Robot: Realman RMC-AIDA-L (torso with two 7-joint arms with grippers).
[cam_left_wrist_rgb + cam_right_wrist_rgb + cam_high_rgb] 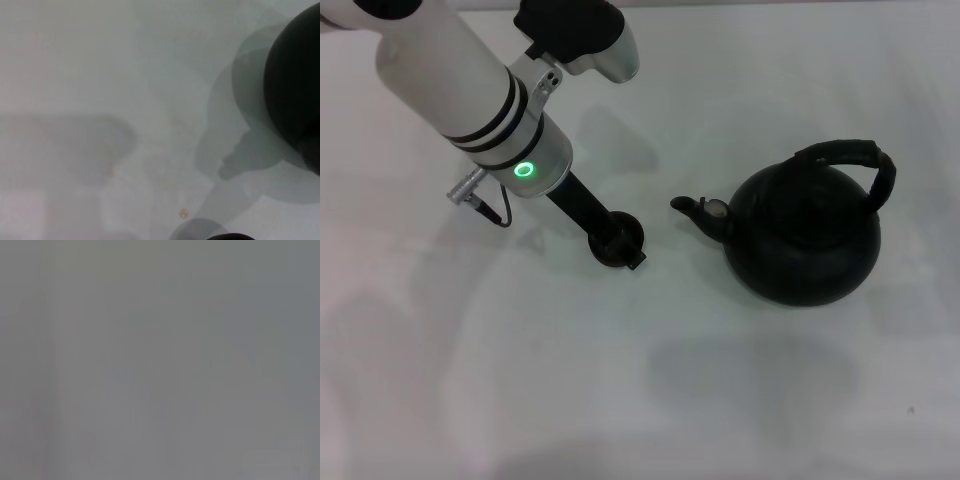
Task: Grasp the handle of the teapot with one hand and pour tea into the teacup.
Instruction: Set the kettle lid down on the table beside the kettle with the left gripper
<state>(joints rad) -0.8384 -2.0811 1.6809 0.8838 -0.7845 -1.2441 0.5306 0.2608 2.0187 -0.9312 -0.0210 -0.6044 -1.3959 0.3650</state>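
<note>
The matte-black teapot (805, 240) stands on the white table at the right, its spout (692, 207) pointing left toward the teacup. Its arched black handle (855, 160) loops over the top, tilted to the right, with nothing touching it. The tiny dark teacup (626, 236) sits just left of the spout. My left gripper (617, 248) reaches down from the upper left and is right at the teacup, partly covering it. The left wrist view shows part of the teapot's round black body (295, 90) and its shadow. My right gripper is out of view.
The white table (520, 380) is bare around the two objects. The left arm's white forearm (470, 90) with a green ring light crosses the upper left. The right wrist view shows only plain grey.
</note>
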